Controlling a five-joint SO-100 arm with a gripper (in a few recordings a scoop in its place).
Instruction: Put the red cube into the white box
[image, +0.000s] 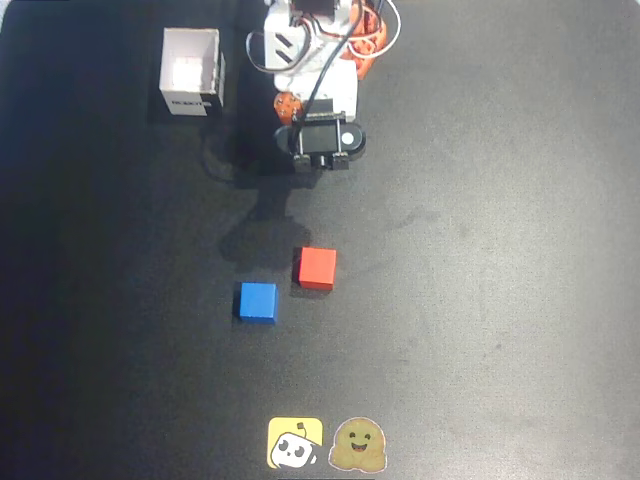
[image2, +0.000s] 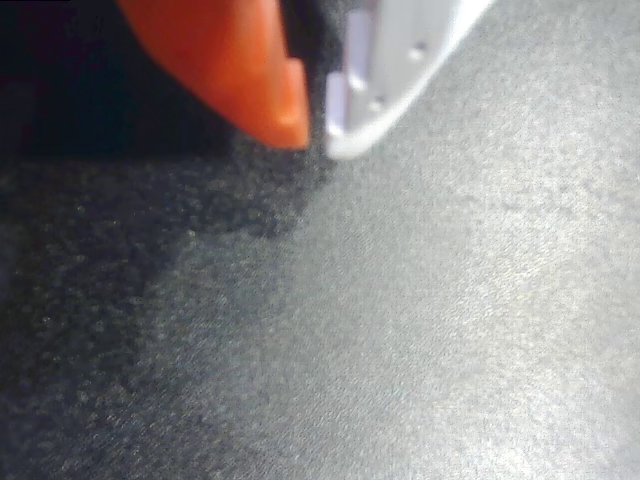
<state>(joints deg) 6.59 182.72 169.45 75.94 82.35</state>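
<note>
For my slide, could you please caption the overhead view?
Folded arm above small red cube beside blue cube; white box upper left.

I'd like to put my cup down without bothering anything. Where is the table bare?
The whole right side of the table is bare, and so is the left below the white box. It is crowded around the arm's gripper, the red cube, the blue cube and the stickers.

surface: dark matte table (image: 520, 250) | light: brighter right, shadowed left | stickers (image: 325, 443) near edge
</note>
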